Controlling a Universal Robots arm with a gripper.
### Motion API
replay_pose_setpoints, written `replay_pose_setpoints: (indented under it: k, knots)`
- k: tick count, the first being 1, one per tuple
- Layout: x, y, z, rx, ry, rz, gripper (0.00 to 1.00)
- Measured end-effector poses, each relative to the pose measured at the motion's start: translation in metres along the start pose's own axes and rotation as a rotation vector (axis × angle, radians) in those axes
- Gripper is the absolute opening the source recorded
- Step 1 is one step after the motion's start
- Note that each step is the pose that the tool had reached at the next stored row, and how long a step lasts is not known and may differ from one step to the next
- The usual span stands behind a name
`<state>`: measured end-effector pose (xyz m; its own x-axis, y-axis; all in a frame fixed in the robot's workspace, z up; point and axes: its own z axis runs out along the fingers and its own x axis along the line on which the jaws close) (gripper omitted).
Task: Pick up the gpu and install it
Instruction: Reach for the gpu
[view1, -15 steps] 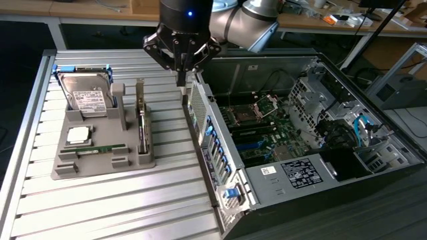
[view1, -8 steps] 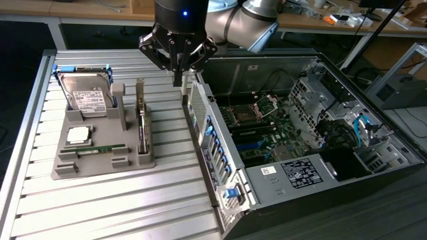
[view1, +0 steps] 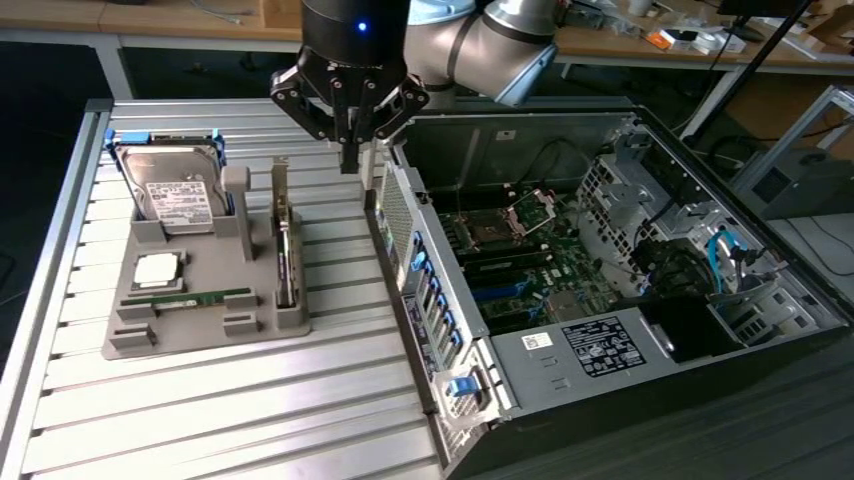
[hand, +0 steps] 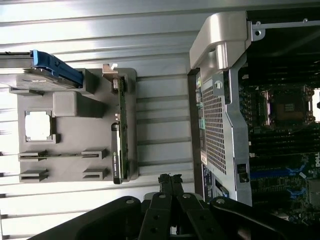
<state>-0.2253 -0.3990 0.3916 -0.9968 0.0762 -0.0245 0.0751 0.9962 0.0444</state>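
Jaws together, empty, hovering between tray (view1: 200, 325) and computer case (view1: 395, 215). Gpu (view1: 284, 245) stands on edge in tray, at jaws' 7 o'clock.

The arm (view1: 507, 45) bends over the table's (view1: 200, 400) edge at the exterior view's top, its gripper (view1: 351, 160) pointing straight down, jaws closed and empty.

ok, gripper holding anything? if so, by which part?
Nothing held. The gripper is shut and empty; the gpu stands on edge in the gray tray, apart from it.
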Motion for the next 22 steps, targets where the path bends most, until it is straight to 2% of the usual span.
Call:
replay_pose_setpoints:
  k: [22]
  knots:
    - [0.014, -0.001, -0.0003, 0.0, 0.0, 0.0, 0.11]
